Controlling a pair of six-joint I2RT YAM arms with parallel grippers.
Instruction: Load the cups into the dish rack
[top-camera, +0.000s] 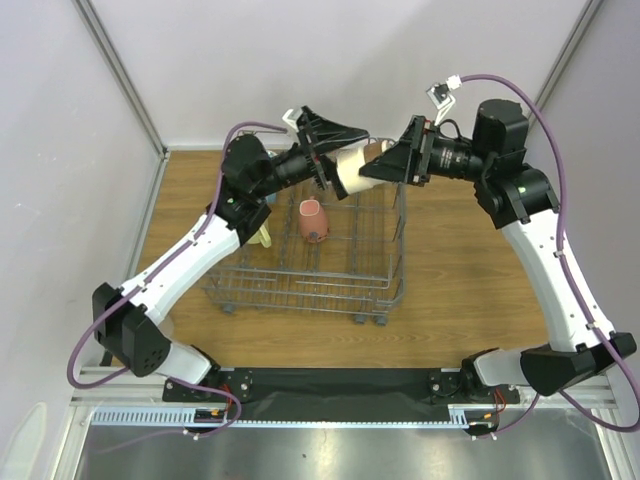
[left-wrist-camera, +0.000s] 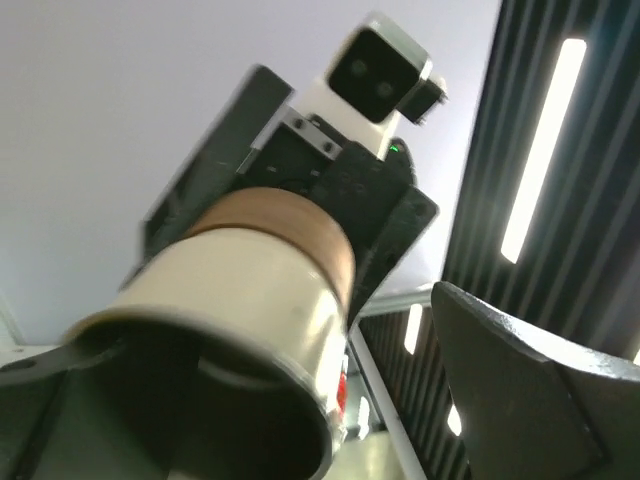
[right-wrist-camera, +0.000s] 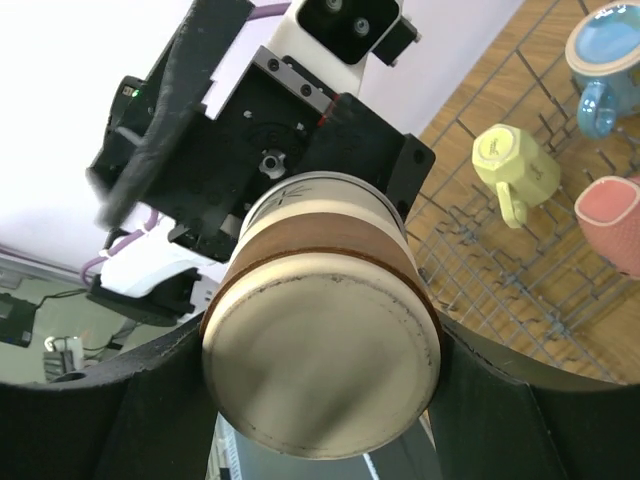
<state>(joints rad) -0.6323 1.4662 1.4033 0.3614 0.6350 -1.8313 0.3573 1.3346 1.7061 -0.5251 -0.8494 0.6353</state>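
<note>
A cream-and-brown cup (top-camera: 352, 167) hangs in the air above the far edge of the dish rack (top-camera: 300, 290), between my two grippers. My right gripper (top-camera: 375, 163) is shut on its base end, a finger pressed on each side (right-wrist-camera: 325, 400). My left gripper (top-camera: 345, 160) is open around the cup's mouth end; in the left wrist view (left-wrist-camera: 290, 400) a gap shows between the cup (left-wrist-camera: 250, 290) and the right finger (left-wrist-camera: 530, 390). In the rack lie a salmon pink cup (top-camera: 312, 222) and a pale yellow cup (top-camera: 262, 232); the right wrist view also shows a blue mug (right-wrist-camera: 605, 55).
The grey wire rack stands mid-table on the wooden top (top-camera: 470, 260), its upright tines below the held cup. The left arm's forearm (top-camera: 200, 250) crosses over the rack's left side. Pale walls close off the back and sides.
</note>
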